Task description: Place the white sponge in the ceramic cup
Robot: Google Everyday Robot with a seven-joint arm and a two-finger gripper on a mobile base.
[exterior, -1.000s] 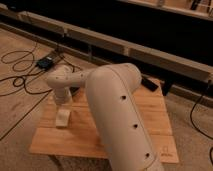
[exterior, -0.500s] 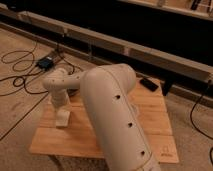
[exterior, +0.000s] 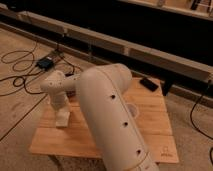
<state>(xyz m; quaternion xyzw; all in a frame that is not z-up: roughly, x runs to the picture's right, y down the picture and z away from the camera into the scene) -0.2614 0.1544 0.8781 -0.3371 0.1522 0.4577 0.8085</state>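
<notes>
The gripper (exterior: 62, 118) hangs low near the bench's (exterior: 150, 127) left edge, pointing down; it stands part open, but whether it grasps anything cannot be told; the white sponge cannot be distinguished from the pale tip there, so its long axis is undetermined. The ceramic cup (exterior: 132, 108) lies well to the right, near the bench's centre, half hidden behind the arm (exterior: 110, 120); the carry would presumably run rightward.

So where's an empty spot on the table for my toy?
Front-left of the wooden table, between the gripper and the near edge, is bare. So is the right side, from the ceramic cup to the edge. The middle is crowded: the robot arm covers it. A dark object sits at the far right corner.
</notes>
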